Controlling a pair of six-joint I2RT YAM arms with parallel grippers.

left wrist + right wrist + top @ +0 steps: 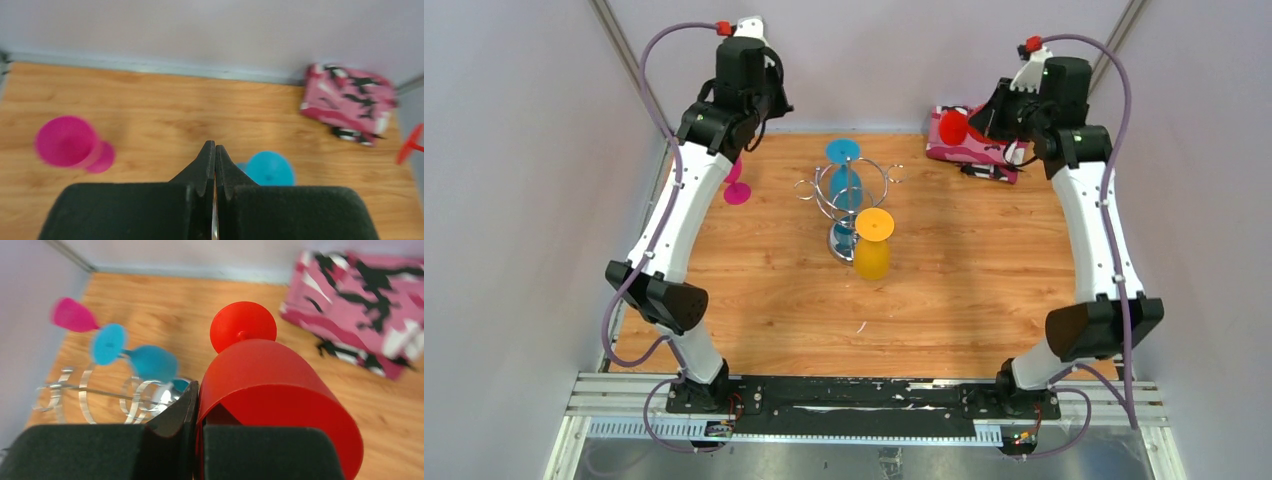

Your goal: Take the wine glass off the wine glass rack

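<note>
Plainly the blue wine glass (845, 172) hanging foot-up on the wine glass rack (824, 205) lies nearer the empty, closed left gripper (215, 148); the right gripper (196, 392) clamps a red glass (272, 385).

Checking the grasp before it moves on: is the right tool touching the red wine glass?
Touching. The right wrist view shows the right tool closed on the red wine glass, its wall pinched between the fingers.
</note>
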